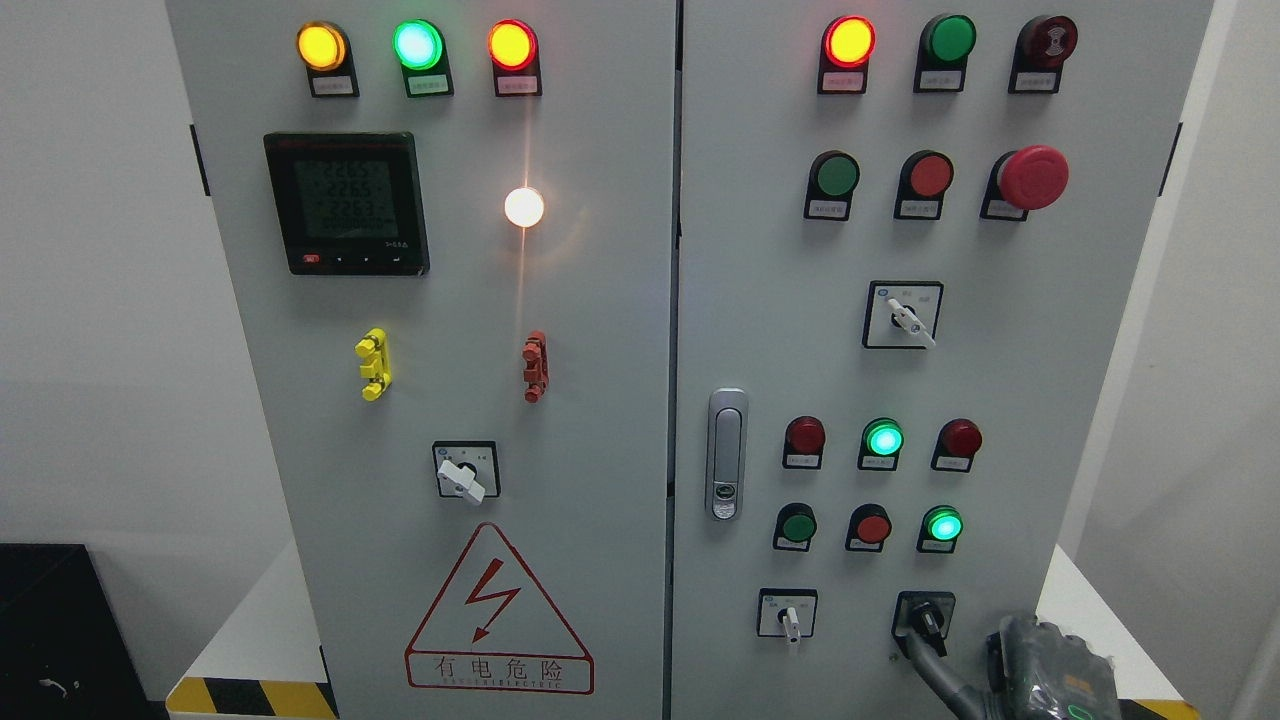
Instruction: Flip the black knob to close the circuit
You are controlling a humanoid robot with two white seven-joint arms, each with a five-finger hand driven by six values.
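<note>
The black knob (927, 617) sits in a black square plate at the bottom right of the grey cabinet's right door (1080, 400). Its handle points down and to the right. My right hand (1040, 668) comes in at the bottom right edge, just right of and below the knob. One grey finger (935, 672) stretches up and left, and its tip lies just under the knob's plate. The hand holds nothing. Most of the hand is cut off by the bottom edge. The left arm is not in view.
A white selector switch (789, 617) is left of the knob, with lit green lamps (942, 525) above. A door latch (726, 453) sits on the door's left edge. The left door carries a meter (346, 203), another switch (465, 472) and a warning triangle (497, 612).
</note>
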